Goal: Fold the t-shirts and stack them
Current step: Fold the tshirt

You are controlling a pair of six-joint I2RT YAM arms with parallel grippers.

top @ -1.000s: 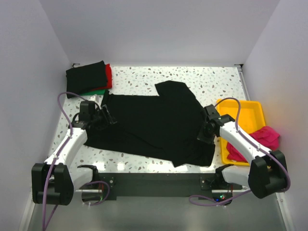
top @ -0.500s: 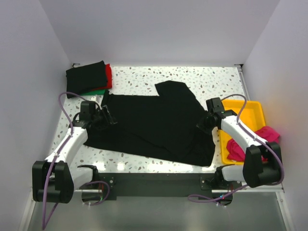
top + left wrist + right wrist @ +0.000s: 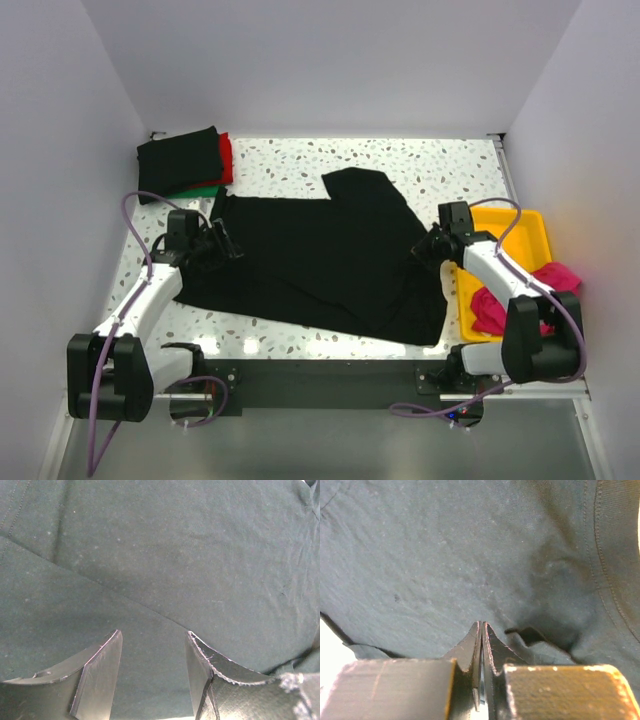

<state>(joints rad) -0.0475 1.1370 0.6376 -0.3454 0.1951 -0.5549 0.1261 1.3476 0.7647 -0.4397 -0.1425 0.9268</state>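
A black t-shirt (image 3: 320, 260) lies spread flat across the middle of the table. My left gripper (image 3: 222, 243) is over its left edge, and the left wrist view has that gripper (image 3: 152, 635) open just above the black cloth (image 3: 175, 555) with nothing between its fingers. My right gripper (image 3: 425, 248) is at the shirt's right edge. Seen from the right wrist, this gripper (image 3: 482, 624) is shut, tips pressed together low over the cloth (image 3: 420, 545), with no fabric visibly caught. A folded black t-shirt (image 3: 180, 160) tops red (image 3: 226, 155) and green (image 3: 200, 190) ones at back left.
A yellow tray (image 3: 510, 225) stands at the right edge of the table with a magenta-pink t-shirt (image 3: 545, 285) bunched in it and hanging over its side. White walls close in the table on the left, back and right.
My right gripper has moved back along the shirt's right edge. The shirt's near right corner has spread out flatter. The left arm has stayed put.
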